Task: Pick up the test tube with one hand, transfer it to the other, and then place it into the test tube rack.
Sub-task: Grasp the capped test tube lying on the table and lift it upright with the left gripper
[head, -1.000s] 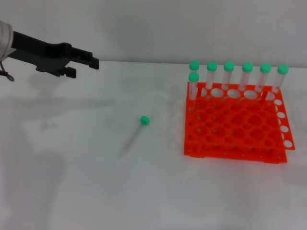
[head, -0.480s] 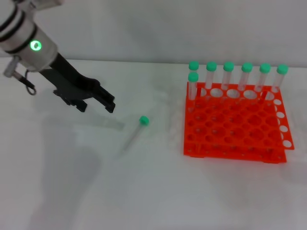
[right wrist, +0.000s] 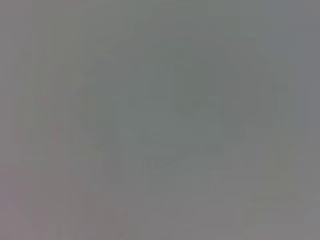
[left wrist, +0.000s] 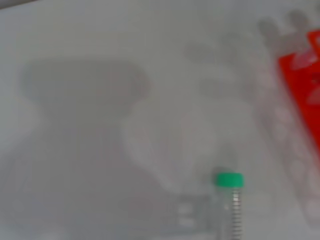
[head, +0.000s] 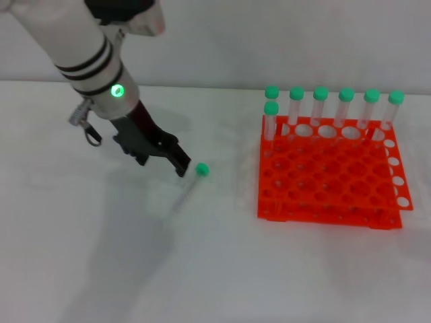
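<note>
On the white table (head: 81, 269), near its middle, the test tube (head: 189, 189) is seen lying flat, with its green cap (head: 202, 169) turned toward the far side. The left gripper (head: 180, 163) is lowered from the left, and its black fingertips are placed just beside the cap; whether they touch it cannot be told. Its fingers are parted wide, and the claw is released. Nothing is grasped. To the right, well apart, the orange rack (head: 330, 182) is set, and seven capped tubes (head: 320, 106) are held upright in its far rows. The right gripper is not seen.
</note>
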You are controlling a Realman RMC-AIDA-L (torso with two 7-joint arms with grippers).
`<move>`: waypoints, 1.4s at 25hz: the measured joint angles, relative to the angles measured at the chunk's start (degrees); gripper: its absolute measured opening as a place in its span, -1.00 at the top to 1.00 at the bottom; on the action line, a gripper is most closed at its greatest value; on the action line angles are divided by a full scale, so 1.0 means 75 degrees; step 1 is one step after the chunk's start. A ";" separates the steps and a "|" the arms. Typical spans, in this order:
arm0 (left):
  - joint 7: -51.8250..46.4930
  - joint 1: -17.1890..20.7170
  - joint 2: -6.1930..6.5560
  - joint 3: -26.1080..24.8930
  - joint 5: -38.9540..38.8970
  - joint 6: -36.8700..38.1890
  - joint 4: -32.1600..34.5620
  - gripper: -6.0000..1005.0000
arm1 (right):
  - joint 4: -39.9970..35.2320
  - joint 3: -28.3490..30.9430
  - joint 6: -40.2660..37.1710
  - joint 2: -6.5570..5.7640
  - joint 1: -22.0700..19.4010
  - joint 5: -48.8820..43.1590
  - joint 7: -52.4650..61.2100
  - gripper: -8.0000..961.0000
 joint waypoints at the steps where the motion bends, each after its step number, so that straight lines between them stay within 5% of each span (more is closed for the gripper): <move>1: -0.0048 -0.0003 -0.0008 0.0001 0.0017 -0.0033 0.0120 -0.71 | 0.0000 0.0003 -0.0001 0.0003 -0.0004 0.0001 -0.0001 -0.73; 23: -0.0608 0.0271 -0.0325 -0.0017 0.0905 -0.0623 0.1001 -0.55 | 0.0000 -0.0017 -0.0005 -0.0001 0.0010 -0.0010 0.0000 -0.73; 35: -0.0720 0.0572 -0.0339 -0.0017 0.0855 -0.0959 0.1221 -0.54 | -0.0001 -0.0044 -0.0004 -0.0001 0.0001 0.0003 0.0000 -0.73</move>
